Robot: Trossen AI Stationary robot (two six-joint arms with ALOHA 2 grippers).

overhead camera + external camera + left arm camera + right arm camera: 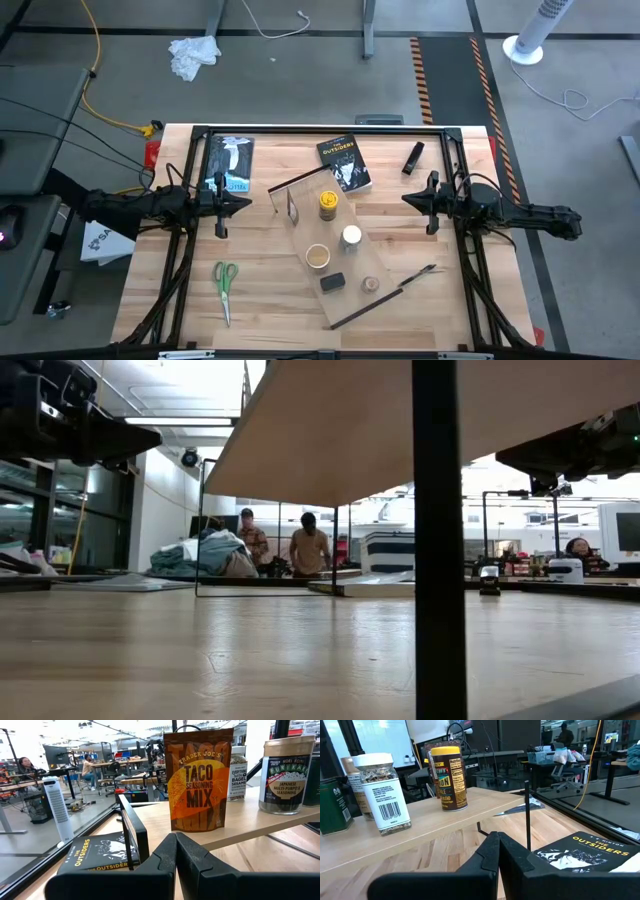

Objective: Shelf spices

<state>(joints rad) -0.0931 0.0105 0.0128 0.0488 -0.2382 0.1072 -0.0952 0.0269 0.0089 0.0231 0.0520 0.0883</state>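
Already the spice containers stand on the wooden-topped low rack with thin black legs [345, 305], which sits slantwise at the middle of the pale wooden counter [270, 310]. On that shelf, seen from above, are the yellow-lidded jar [328, 203] at the far end, the white-lidded jar [351, 237] just nearer, the wide tan round tin [318, 257] to its left, the small black tin [333, 283] and the tiny brown jar [371, 284] towards the near end. The orange-brown taco seasoning packet [199, 780] stands upright at the shelf's far left edge, beside the yellow-lidded jar.

Both arms hang level at mid-counter, well apart from the shelf. The left pincer [243, 203] points right from the left side, its fingers pressed together on nothing. The right pincer [409, 200] points left from the right side, likewise closed and empty.

Off the shelf, a black paperback book [345, 163] lies at the far middle, another dark book [231, 165] at the far left, a black stapler [413, 158] at the far right, and green-handled scissors [225, 285] at the near left.
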